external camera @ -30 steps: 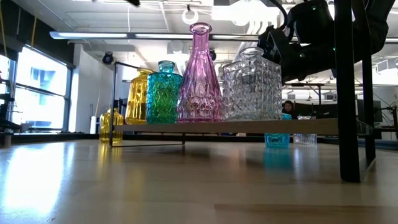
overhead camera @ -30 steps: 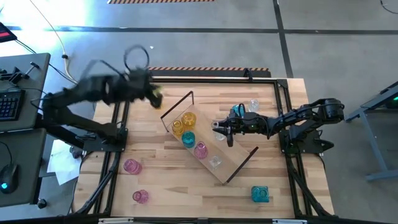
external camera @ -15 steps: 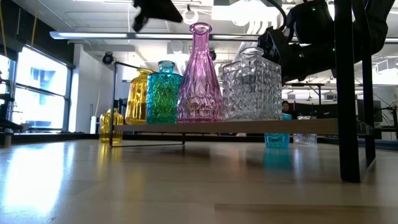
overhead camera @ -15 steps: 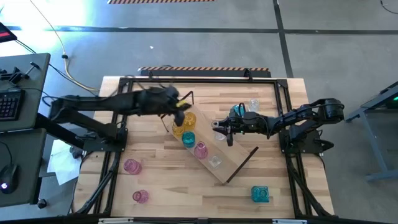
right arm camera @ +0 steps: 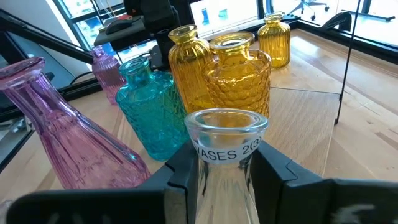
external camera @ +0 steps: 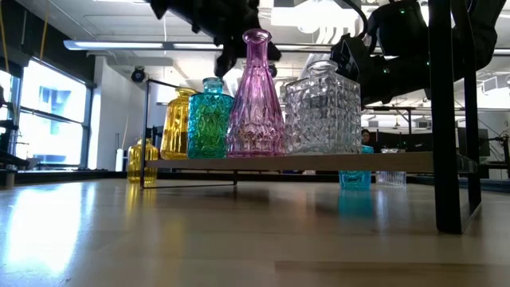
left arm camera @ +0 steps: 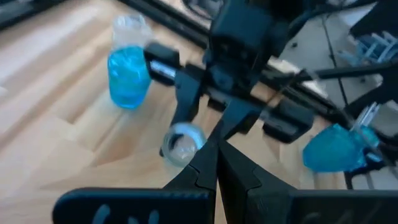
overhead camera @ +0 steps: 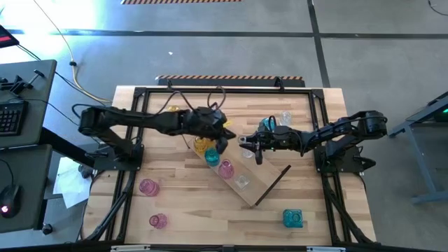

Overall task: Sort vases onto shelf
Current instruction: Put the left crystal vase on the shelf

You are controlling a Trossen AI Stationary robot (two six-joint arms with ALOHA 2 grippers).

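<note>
One clear vase (right arm camera: 225, 163) gripped upright by right end effector (overhead camera: 250, 146), over shelf (overhead camera: 269, 183); left end effector (overhead camera: 221, 133) clenched, empty.

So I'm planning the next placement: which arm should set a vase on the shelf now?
Right: the right gripper is shut on a clear vase over the shelf, beside the standing row. The left gripper is shut and holds nothing.
</note>
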